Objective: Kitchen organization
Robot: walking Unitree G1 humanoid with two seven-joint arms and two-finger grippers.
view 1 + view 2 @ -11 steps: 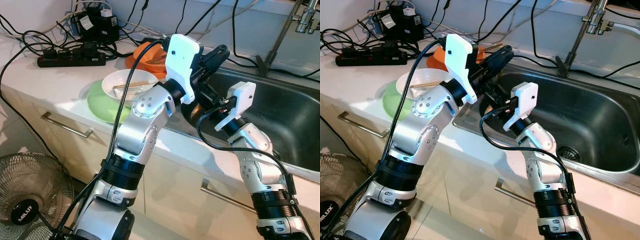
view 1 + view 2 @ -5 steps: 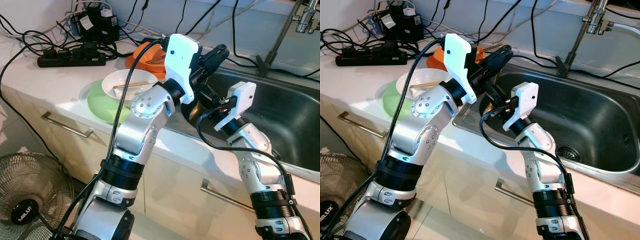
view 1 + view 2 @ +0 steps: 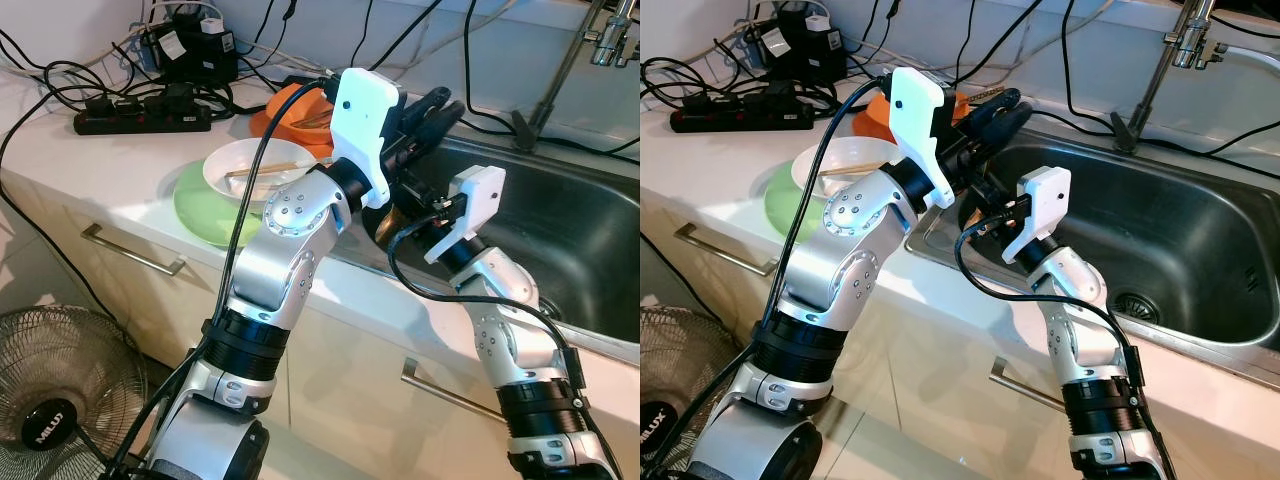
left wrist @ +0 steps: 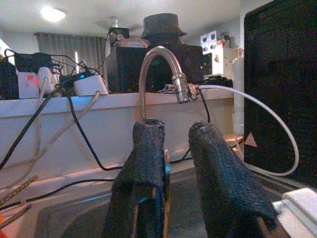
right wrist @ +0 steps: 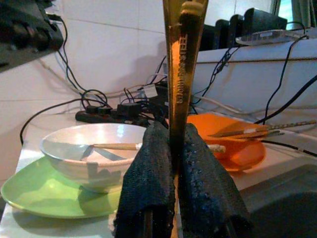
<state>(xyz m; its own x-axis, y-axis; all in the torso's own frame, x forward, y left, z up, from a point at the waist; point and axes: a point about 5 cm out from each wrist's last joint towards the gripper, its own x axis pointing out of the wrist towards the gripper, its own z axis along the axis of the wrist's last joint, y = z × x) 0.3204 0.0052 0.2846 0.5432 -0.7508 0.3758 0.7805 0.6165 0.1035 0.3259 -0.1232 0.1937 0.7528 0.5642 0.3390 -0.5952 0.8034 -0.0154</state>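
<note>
The right gripper [image 5: 171, 198] has its fingers [image 5: 148, 188] pressed together on a flat golden-brown stainless steel utensil [image 5: 179, 74] that stands upright between them, at the sink's near-left corner. The left gripper [image 4: 176, 163] hangs just above, its fingers [image 4: 146, 158] slightly parted and holding nothing, pointing over the steel sink [image 3: 580, 230] toward the curved tap [image 4: 158, 64]. Left of the sink on the white worktop [image 3: 90, 160] sit a white bowl [image 3: 250, 165] on a green plate [image 3: 200, 210] and an orange dish [image 3: 290, 110], with a black power strip [image 3: 140, 115] behind.
</note>
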